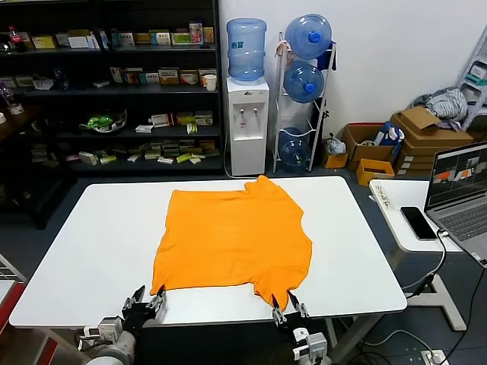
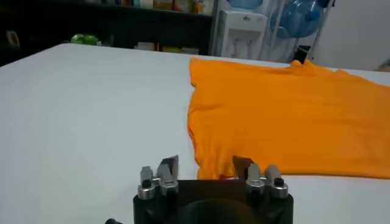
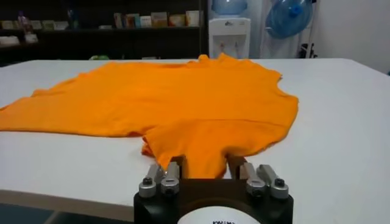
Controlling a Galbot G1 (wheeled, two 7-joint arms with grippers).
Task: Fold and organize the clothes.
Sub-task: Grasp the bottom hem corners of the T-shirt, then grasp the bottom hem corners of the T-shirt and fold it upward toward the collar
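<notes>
Orange T-shirt [image 1: 232,239] spread flat at the centre of the white bench [image 1: 91,251], long axis running 9 to 3 o'clock. Its near side meets both grippers. Left gripper [image 1: 145,303], at 7 o'clock, stands open at the hem corner, holding nothing. Right gripper [image 1: 287,308], at 5 o'clock, straddles the near sleeve, jaws apart, seemingly not yet clamped.

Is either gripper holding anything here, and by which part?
Right gripper: jaws straddle the T-shirt's near sleeve, not clearly clamped. Left gripper: jaws open at the near hem corner, holding nothing.
</notes>
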